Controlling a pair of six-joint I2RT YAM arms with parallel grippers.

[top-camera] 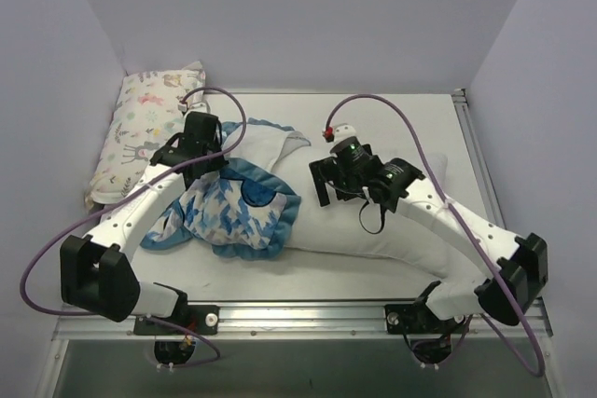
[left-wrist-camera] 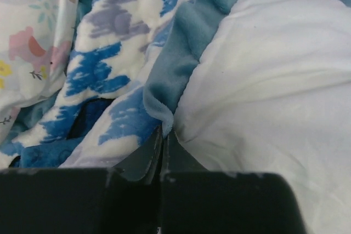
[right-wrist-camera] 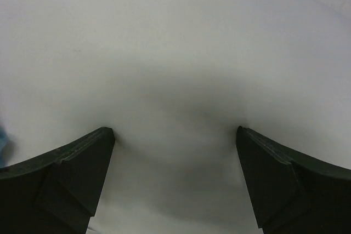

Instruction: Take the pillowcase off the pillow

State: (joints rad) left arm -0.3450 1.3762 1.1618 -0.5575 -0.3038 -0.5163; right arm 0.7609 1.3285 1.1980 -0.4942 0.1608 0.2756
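The pillowcase (top-camera: 233, 210), blue-and-white patches with blue ruffled trim, lies bunched at the left end of the white pillow (top-camera: 392, 230). My left gripper (top-camera: 213, 163) is at the case's far edge. In the left wrist view it (left-wrist-camera: 164, 135) is shut on the blue ruffled trim (left-wrist-camera: 181, 64), with print fabric (left-wrist-camera: 109, 64) to its left and white fabric (left-wrist-camera: 263, 80) to its right. My right gripper (top-camera: 322, 184) is open and rests on the pillow's middle. In the right wrist view it (right-wrist-camera: 175, 132) has both fingertips (right-wrist-camera: 107, 135) pressed into the white pillow (right-wrist-camera: 175, 53), nothing between them.
A small pastel animal-print pillow (top-camera: 140, 132) lies at the back left against the wall, and shows in the left wrist view (left-wrist-camera: 33, 42). A metal rail (top-camera: 308, 309) runs along the table's near edge. White walls stand close behind and at both sides.
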